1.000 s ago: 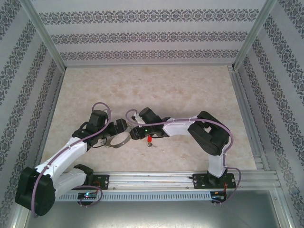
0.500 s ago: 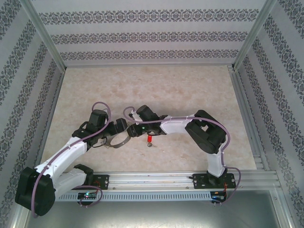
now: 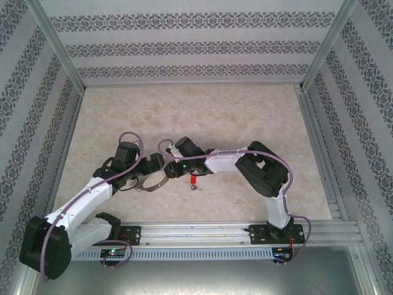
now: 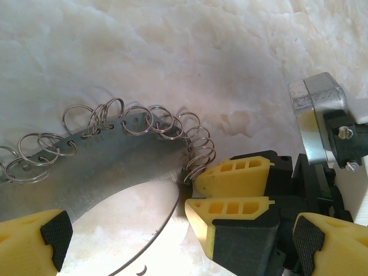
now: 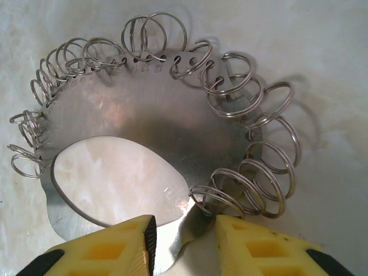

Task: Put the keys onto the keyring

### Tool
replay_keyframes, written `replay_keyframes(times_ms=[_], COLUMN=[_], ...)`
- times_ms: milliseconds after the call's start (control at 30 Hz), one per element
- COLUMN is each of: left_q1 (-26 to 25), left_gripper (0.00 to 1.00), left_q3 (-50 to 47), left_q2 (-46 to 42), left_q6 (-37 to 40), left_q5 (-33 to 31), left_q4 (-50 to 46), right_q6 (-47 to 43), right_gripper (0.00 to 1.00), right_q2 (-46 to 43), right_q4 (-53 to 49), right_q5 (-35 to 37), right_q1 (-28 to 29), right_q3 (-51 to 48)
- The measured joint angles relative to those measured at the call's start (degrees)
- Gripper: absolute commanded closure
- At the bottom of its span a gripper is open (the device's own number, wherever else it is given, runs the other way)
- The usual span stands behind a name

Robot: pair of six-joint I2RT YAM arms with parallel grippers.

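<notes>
The keyring (image 3: 151, 187) is a grey metal band bent into a loop and fringed with several wire links; it lies on the table at centre left. My left gripper (image 3: 147, 175) is open wide, its fingertips (image 4: 49, 230) on either side of the band (image 4: 115, 155). My right gripper (image 3: 171, 171) reaches in from the right, its jaws narrowed on the band's end (image 5: 192, 227), beside a wire link. Its yellow fingers (image 4: 236, 172) appear in the left wrist view. The key (image 3: 194, 179), red-headed with a short silver end, lies loose on the table right of the loop, in neither gripper.
The marble-patterned tabletop (image 3: 196, 117) stretches open behind both arms. Patterned walls close off the back and sides. An aluminium rail (image 3: 202, 232) carrying both arm bases runs along the near edge.
The right arm has shifted left toward the loop and its jaws have narrowed slightly. The left arm, the loop and the key stay where they were.
</notes>
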Motion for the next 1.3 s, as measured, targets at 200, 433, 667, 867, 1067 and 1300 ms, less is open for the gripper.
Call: replay_keyframes(times_ms=[200,433,667,867,1067,1300], left_q1=[0.0,0.0,0.0,0.0,0.0,0.0], left_gripper=[0.0,0.0,0.0,0.0,0.0,0.0], left_q3=[0.0,0.2,0.2,0.2,0.2,0.2], left_q2=[0.0,0.0,0.0,0.0,0.0,0.0], left_q6=[-0.2,-0.4,-0.5,-0.5,-0.5,-0.6], left_q5=[0.0,0.1,0.0,0.1,0.1,0.1], left_q4=[0.4,1.0,1.3,1.3,1.3,1.3], right_q6=[0.0,0.1,0.9,1.4,1.4,1.4], right_gripper=[0.66,0.65,0.65,0.63,0.63,0.64], right_q2=[-0.3,-4.5,-4.9,-4.6,-2.5,-1.7], right_q4=[-0.1,-0.1,0.9,1.2,1.2,1.2], right_q5=[0.4,1.0,1.0,0.5,0.3,-0.5], right_q1=[-0.6,-2.3,-2.5,-2.4,-1.8,-1.8], right_q3=[0.0,-3.1,-3.9,-3.9,-2.8,-1.0])
